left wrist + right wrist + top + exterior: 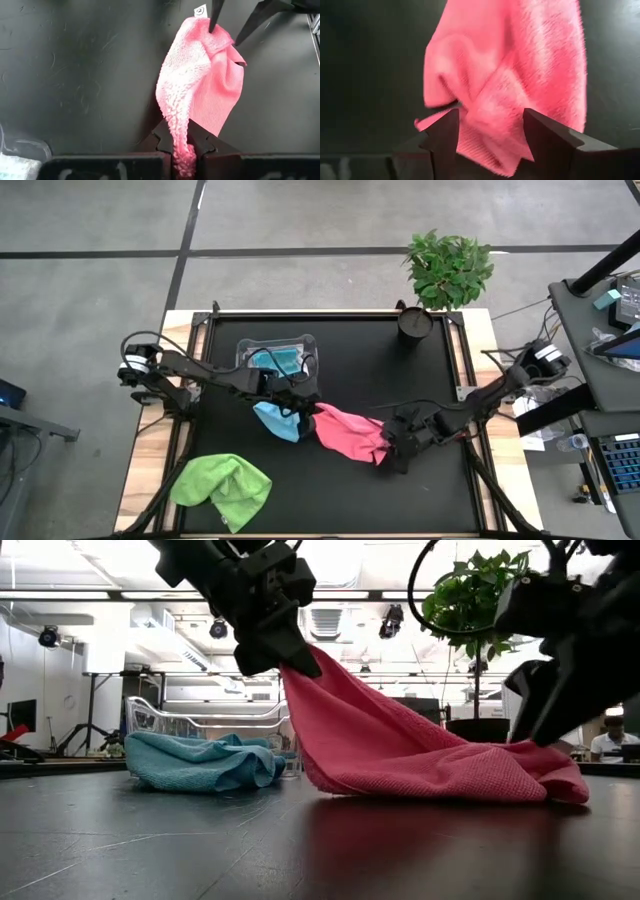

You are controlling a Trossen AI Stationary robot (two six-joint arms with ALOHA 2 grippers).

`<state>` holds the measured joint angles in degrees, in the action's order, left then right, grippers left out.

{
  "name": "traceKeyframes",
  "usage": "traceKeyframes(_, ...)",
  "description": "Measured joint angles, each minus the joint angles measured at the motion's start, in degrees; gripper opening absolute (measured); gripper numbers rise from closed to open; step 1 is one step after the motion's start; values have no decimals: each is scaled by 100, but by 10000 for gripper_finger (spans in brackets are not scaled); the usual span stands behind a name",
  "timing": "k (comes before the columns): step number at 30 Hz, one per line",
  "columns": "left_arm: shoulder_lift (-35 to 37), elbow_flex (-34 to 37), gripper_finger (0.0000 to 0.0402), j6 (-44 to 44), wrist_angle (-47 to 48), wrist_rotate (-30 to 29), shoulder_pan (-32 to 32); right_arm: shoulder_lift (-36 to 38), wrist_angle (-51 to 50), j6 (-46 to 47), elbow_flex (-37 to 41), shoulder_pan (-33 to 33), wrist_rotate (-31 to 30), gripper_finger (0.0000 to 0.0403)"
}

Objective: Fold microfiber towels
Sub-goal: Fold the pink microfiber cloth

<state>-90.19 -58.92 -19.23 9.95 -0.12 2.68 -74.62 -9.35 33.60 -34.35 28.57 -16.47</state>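
Left gripper (181, 150) clenches one corner of the pink towel (345, 432) (lifted mid-table); right gripper (490, 135), released, straddles its far end.

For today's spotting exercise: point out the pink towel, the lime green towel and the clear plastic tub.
pink towel (345, 432): high view, middle of the cloth.
lime green towel (222, 486): high view, centre of the crumpled heap.
clear plastic tub (243, 351): high view, its rim at a back corner.

black table (200, 430) | on it: green towel (222, 488), blue towel (277, 421), pink towel (348, 434), clear tub (243, 352), potted plant (447, 268)
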Motion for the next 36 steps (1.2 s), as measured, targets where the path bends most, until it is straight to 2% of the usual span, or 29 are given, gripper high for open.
traceKeyframes(7, 0, 5, 0, -1, 3, -22, -3, -387, 75, 134, 0, 95, -474, 200)
traceKeyframes(17, 0, 5, 0, 3, 2, -20, -7, -313, 109, 182, -2, 93, -570, 153)
traceKeyframes(29, 0, 5, 0, 5, -2, -20, -7, -261, 130, 142, -87, 78, -610, 170)
traceKeyframes(36, 0, 5, 0, 5, -4, -18, -7, -261, 112, 108, -87, 49, -766, 165)
